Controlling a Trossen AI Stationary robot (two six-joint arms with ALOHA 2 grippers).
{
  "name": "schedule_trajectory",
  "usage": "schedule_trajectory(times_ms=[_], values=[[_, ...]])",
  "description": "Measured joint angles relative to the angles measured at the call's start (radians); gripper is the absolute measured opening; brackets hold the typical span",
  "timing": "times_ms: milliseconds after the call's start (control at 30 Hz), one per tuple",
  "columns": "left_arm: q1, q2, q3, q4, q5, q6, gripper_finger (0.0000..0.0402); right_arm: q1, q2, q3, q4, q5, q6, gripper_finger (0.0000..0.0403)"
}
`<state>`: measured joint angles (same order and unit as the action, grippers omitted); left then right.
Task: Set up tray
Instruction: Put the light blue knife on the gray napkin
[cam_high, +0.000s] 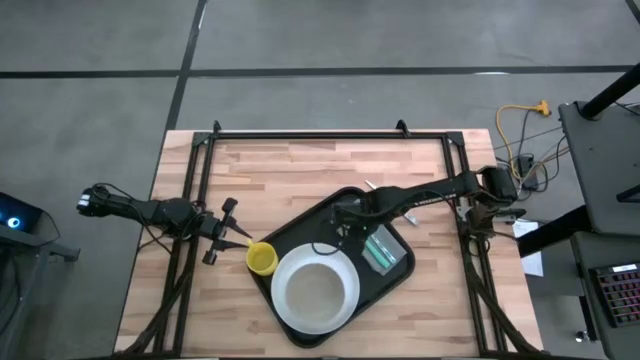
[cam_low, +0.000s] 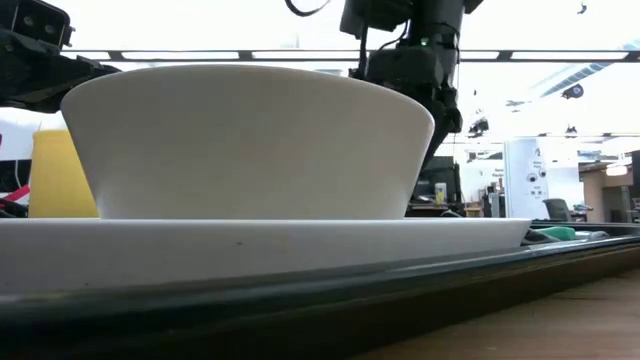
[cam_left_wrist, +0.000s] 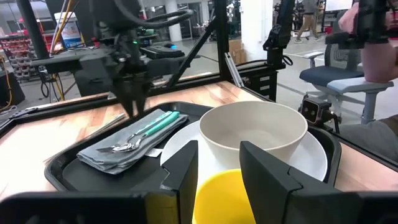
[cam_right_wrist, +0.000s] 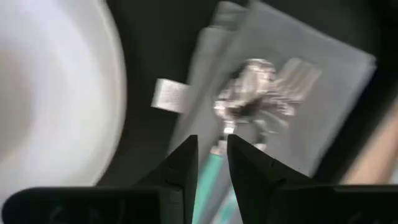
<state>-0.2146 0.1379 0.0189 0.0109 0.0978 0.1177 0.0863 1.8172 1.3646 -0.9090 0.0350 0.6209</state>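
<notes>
The black tray (cam_high: 308, 226) lies slantwise in the middle of the wooden table. It carries a white plate (cam_high: 283, 312) with a white bowl (cam_high: 318, 285) on it, and a grey napkin (cam_left_wrist: 115, 157) with a teal-handled fork and spoon (cam_left_wrist: 138, 138) on top. A yellow cup (cam_high: 262, 259) stands upright at the tray's left corner. My left gripper (cam_high: 245, 243) is part open above this cup. My right gripper (cam_high: 348, 215) points down over the tray, just above the cutlery (cam_right_wrist: 255, 94), with its fingers part open and touching nothing. My left gripper hovers just above the yellow cup's rim (cam_left_wrist: 219, 180), on the side toward the table's left edge, with yellow showing between its two fingers (cam_left_wrist: 186, 167). It comes slanting down from the table's left. The cup stays upright (cam_low: 60, 175), and the plate hides its base.
A black metal frame (cam_high: 300, 134) runs along the table's far and side edges. Bare wood lies on the far side (cam_high: 300, 165) and at the near left (cam_high: 190, 320). A small white tag (cam_right_wrist: 168, 96) lies on the tray. A person's arm (cam_left_wrist: 376, 56) shows beyond the table.
</notes>
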Motion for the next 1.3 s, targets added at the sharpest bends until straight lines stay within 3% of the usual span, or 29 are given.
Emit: schedule_trajectory(times_ms=[333, 767, 1100, 1300], values=[[0.000, 0.000, 0.000, 0.000, 0.000, 0.000, 0.0104, -0.023, -0.010, -0.016, -0.195, 0.289, 0.004, 0.0068], [0.000, 0.000, 0.000, 0.000, 0.000, 0.000, 0.0104, -0.050, -0.040, -0.098, -0.195, 0.276, 0.028, 0.0068], [0.000, 0.005, 0.000, 0.000, 0.000, 0.000, 0.0104, -0.082, -0.227, -0.280, -0.117, 0.347, 0.076, 0.0068], [0.000, 0.006, 0.000, 0.000, 0.000, 0.000, 0.0104, -0.144, -0.328, -0.408, -0.033, 0.237, 0.091, 0.0068]])
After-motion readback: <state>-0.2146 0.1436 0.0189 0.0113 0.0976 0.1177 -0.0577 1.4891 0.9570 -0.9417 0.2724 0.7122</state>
